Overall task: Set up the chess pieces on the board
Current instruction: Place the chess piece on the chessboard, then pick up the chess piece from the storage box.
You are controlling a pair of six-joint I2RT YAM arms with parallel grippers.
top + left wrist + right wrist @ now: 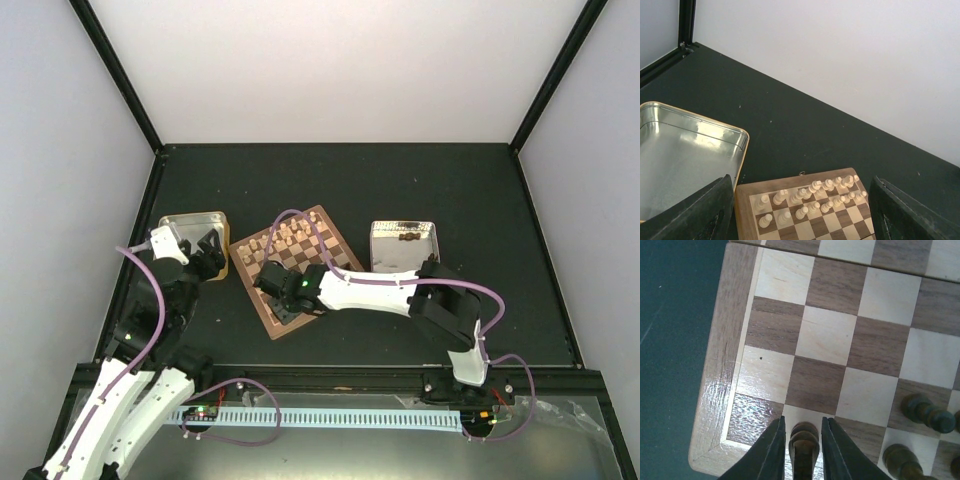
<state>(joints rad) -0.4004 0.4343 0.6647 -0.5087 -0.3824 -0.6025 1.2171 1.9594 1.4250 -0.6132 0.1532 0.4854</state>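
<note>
The board [322, 212] lies at the table's middle, turned at an angle. Pale chess pieces [275, 243] stand in two rows along its far edge, also seen in the left wrist view [810, 197]. My right gripper [802, 421] is over the board's near left corner [278, 300], its fingers [772, 450] narrowly open around a dark piece [804, 440] standing on a pale square; a thin gap shows on each side. Other dark pieces [922, 412] stand to its right. My left gripper [205, 255] is open and empty, high above the gold-sided tin left of the board.
A gold-sided tin [190, 225] lies left of the board and looks empty in the left wrist view [680, 155]. A silver tin [402, 255] at the right holds a few dark pieces [405, 238]. Black table edges and white walls surround the area.
</note>
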